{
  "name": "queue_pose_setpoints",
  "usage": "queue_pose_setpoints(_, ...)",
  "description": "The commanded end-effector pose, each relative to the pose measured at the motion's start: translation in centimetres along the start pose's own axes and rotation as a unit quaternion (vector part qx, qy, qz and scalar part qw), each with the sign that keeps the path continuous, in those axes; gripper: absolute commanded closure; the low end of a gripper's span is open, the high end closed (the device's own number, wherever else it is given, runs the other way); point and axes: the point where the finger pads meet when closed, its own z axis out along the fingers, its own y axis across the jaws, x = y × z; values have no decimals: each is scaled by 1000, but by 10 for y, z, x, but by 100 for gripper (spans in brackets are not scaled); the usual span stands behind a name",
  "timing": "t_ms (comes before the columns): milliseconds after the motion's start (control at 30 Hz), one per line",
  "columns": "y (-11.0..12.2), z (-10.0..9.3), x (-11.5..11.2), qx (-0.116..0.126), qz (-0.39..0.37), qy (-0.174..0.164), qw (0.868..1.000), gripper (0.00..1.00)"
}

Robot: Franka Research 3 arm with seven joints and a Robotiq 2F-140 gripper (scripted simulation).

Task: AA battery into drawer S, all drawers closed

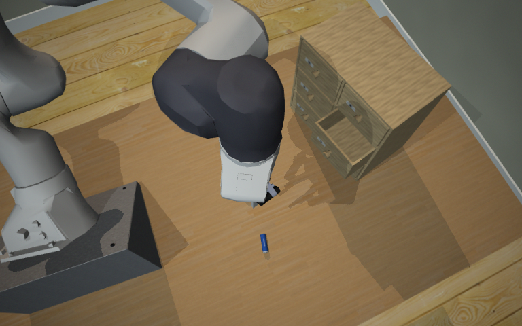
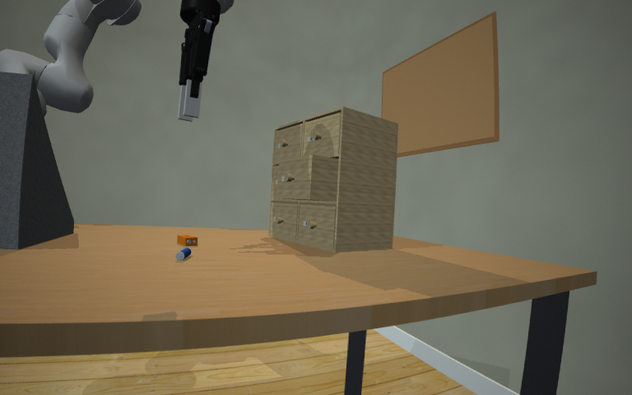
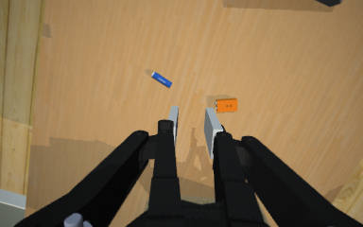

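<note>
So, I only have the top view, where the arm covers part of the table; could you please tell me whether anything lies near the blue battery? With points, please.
Observer: Yes, an orange block-shaped battery (image 2: pixel 187 240) (image 3: pixel 227 105) lies on the table (image 1: pixel 215 269) (image 2: pixel 279 288) (image 3: pixel 104 109) near the blue battery (image 1: pixel 263 243) (image 2: pixel 183 254) (image 3: pixel 162 79).
Operator: Thank you; is the claw holding anything?
Observer: No, the wrist view shows the claw (image 1: pixel 263 197) (image 2: pixel 188 117) (image 3: pixel 191 118) with its fingers apart and nothing between them.
Operator: Is it down at table height?
Observer: No, the exterior view shows it well above the table.
</note>
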Motion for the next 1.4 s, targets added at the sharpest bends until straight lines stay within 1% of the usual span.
queue_pose_setpoints(0,-5,10,1,3,-44,0,999,80)
queue_pose_setpoints(100,-9,21,2,3,-76,1,997,80)
queue_pose_setpoints(167,-9,21,2,3,-76,1,997,80)
queue_pose_setpoints(300,-15,38,3,3,-126,1,992,80)
queue_pose_setpoints(467,-24,62,4,3,-196,1,981,80)
queue_pose_setpoints(667,-34,92,6,3,-281,1,960,80)
queue_pose_setpoints(733,-34,92,6,3,-281,1,960,80)
queue_pose_setpoints(1000,-47,129,7,2,-384,1,923,80)
queue_pose_setpoints(1200,-55,151,9,2,-442,1,897,80)
queue_pose_setpoints(1233,-56,154,9,2,-450,1,893,80)
queue_pose_setpoints(1300,-56,154,9,2,-450,1,893,80)
queue_pose_setpoints(1367,-58,159,9,2,-464,1,886,80)
